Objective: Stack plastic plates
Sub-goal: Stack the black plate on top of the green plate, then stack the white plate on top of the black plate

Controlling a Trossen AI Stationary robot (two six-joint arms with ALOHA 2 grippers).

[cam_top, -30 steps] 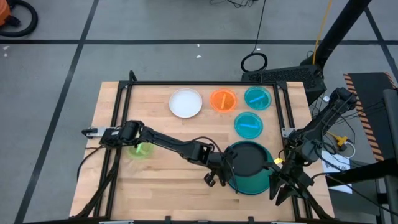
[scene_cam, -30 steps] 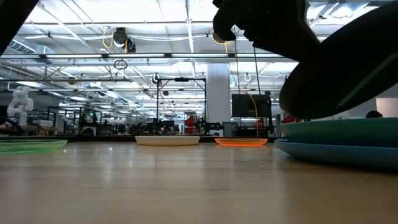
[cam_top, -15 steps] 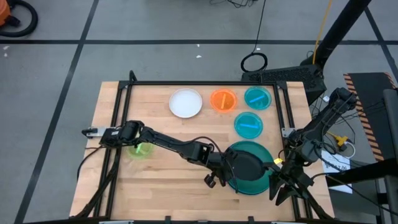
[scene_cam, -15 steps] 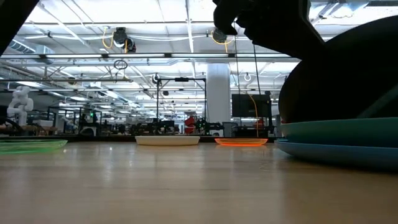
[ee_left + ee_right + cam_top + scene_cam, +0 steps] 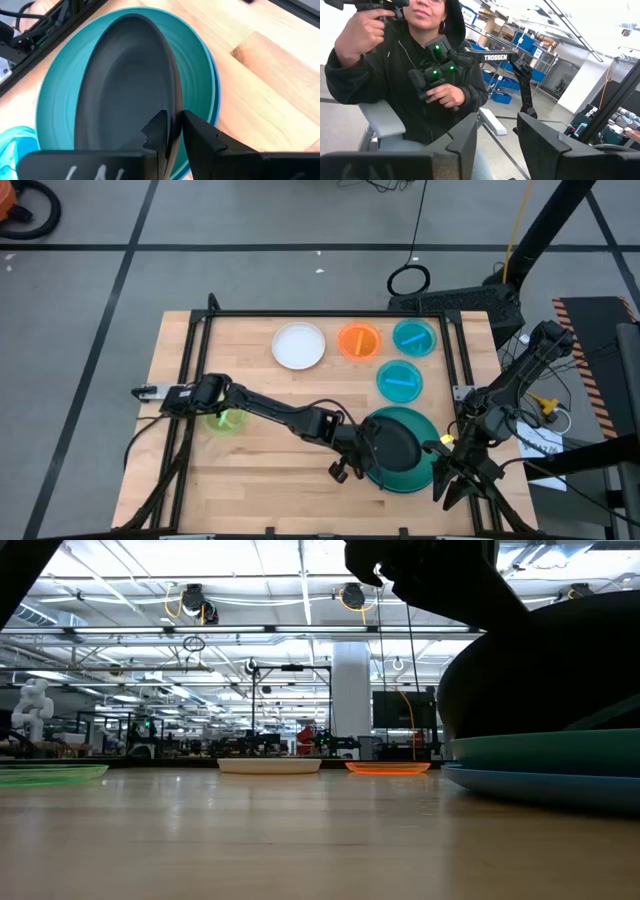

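The black plate (image 5: 398,443) is tilted over the large teal plate (image 5: 421,474), which lies on a blue plate (image 5: 216,89) near the table's near right corner. My left gripper (image 5: 170,123) reaches across from the left and is slightly open around the black plate's rim. My right gripper (image 5: 497,134) hangs open above the table's near right part, pointing into the room. Flat on the table are the white plate (image 5: 299,346), the orange plate (image 5: 359,341), two cyan plates (image 5: 414,337) (image 5: 400,381) and the lime green plate (image 5: 228,421). My left gripper straddles the black plate's rim (image 5: 173,107) on its left side, one finger on the inner face and one on the underside. The fingers come slanting down from the table's left. The plate stands tilted on edge above the teal plate, its lower side (image 5: 520,730) down at the teal plate's top.
A black frame (image 5: 300,314) runs along the table's far, left and right sides. The left arm (image 5: 280,415) stretches across the table's middle over the lime green plate. A seated person (image 5: 415,75) with hand controllers shows in the right wrist view. Bare wood (image 5: 270,480) lies near the front.
My left gripper has lowered the black plate toward the teal plate and shifted it slightly toward the near edge. The plate has tipped steeper, its dark shape sinking onto the teal plate in the low view. The gripper has opened slightly at the rim.
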